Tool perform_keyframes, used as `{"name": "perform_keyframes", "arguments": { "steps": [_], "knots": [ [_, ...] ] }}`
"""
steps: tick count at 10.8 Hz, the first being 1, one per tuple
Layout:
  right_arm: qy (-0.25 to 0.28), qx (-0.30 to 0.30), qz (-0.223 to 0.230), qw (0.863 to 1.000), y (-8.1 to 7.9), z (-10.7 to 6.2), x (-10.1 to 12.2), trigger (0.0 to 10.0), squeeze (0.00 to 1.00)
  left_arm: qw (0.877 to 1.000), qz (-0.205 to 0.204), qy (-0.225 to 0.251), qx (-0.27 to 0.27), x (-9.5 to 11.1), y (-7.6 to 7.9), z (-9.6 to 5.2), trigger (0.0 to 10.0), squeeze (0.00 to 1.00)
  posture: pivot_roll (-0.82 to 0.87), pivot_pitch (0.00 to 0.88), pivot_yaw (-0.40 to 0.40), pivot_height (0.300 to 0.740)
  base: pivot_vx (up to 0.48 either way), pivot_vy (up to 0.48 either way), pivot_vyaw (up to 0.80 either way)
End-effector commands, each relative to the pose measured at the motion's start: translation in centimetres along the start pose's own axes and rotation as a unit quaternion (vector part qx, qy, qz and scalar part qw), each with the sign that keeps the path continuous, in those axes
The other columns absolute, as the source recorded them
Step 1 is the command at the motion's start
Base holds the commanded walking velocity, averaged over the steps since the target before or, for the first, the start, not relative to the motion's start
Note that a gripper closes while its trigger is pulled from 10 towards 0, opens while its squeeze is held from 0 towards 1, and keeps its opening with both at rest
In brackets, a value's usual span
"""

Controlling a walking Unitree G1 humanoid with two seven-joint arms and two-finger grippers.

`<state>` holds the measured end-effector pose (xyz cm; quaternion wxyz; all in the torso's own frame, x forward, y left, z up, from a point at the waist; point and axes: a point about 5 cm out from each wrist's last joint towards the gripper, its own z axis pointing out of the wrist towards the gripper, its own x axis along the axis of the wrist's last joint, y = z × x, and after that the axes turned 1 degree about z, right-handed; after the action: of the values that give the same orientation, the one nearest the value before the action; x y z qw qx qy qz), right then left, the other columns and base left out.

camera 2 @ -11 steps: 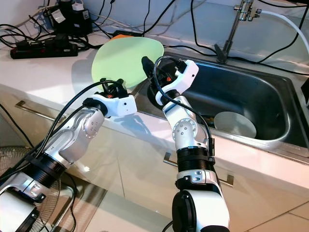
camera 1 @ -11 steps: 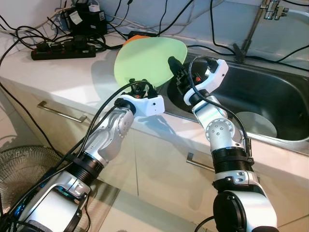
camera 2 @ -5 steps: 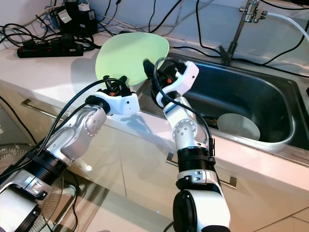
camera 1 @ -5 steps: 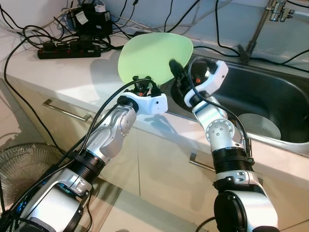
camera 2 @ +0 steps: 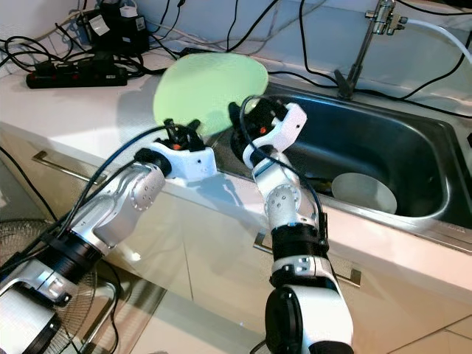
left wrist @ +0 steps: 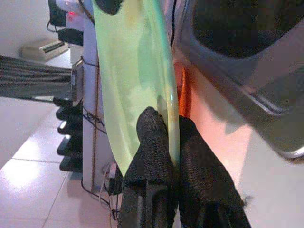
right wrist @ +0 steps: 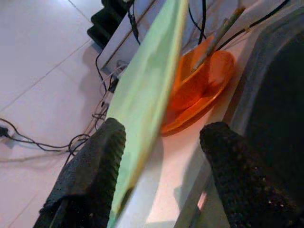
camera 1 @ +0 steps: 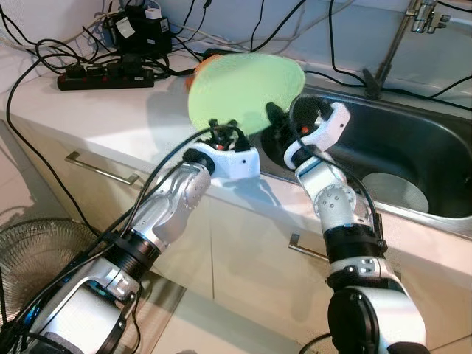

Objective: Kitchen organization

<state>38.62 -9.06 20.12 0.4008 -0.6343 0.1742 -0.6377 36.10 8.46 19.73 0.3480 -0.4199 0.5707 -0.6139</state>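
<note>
At the far left of the white countertop (camera 1: pixel 96 110) a black power strip (camera 1: pixel 103 74) lies among a tangle of black cables, with black adapters (camera 1: pixel 136 31) behind it against the wall; the small white labels on them are too small to read, and no brand or writing can be made out anywhere. On the floor at lower left stands the wire guard of a fan (camera 1: pixel 37 251), in front of the cream cabinet drawers with slim metal handles (camera 1: pixel 99 168). The left gripper (camera 1: pixel 223 136) reaches up from the counter's front edge, and its two black fingers (left wrist: pixel 153 142) are pressed together on the lower rim of a light green plate (camera 1: pixel 240 87), pinching it so it stands nearly on edge above the counter, just left of the sink. Behind the plate an orange bowl (right wrist: pixel 199 92) rests on the counter with a thin stick-like utensil leaning in it. The right gripper (camera 1: pixel 276 118) is at the plate's right edge, its fingers (right wrist: pixel 90 175) spread wide with the plate's rim between them, one finger close against the green face and the other apart from it. To the right lies the stainless steel sink (camera 1: pixel 413 151), with a white plate (camera 1: pixel 394 192) flat on its bottom and a metal faucet (camera 1: pixel 402 33) rising behind it.
</note>
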Motion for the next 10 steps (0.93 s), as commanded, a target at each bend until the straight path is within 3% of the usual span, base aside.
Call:
{"name": "perform_keyframes", "arguments": {
  "steps": [1,2,3,10],
  "knots": [
    [0.007,-0.003,0.005,1.0,-0.18,0.29,0.43,3.3,0.0,0.999,0.014,0.024,0.017,0.93,-0.94,-0.06,10.0,0.0,0.24,0.0,-0.023,0.74,0.0,0.0,0.0],
    [0.009,-0.002,0.007,1.0,-0.36,0.42,0.52,3.1,0.0,0.999,0.014,0.027,0.015,0.98,-0.88,-0.1,10.0,0.0,0.24,0.0,-0.023,0.74,0.0,0.0,0.0],
    [0.011,0.001,0.008,1.0,-0.51,0.51,0.6,0.0,0.0,0.999,0.014,0.028,0.015,0.99,-0.88,-0.11,10.0,0.0,0.24,0.0,-0.024,0.74,0.0,0.0,0.0],
    [0.015,0.005,0.019,1.0,-0.62,0.62,0.67,0.0,0.0,0.999,0.024,0.028,0.016,0.83,-0.99,0.04,10.0,0.0,0.24,0.0,-0.025,0.74,0.0,0.0,0.0]
  ]
}}
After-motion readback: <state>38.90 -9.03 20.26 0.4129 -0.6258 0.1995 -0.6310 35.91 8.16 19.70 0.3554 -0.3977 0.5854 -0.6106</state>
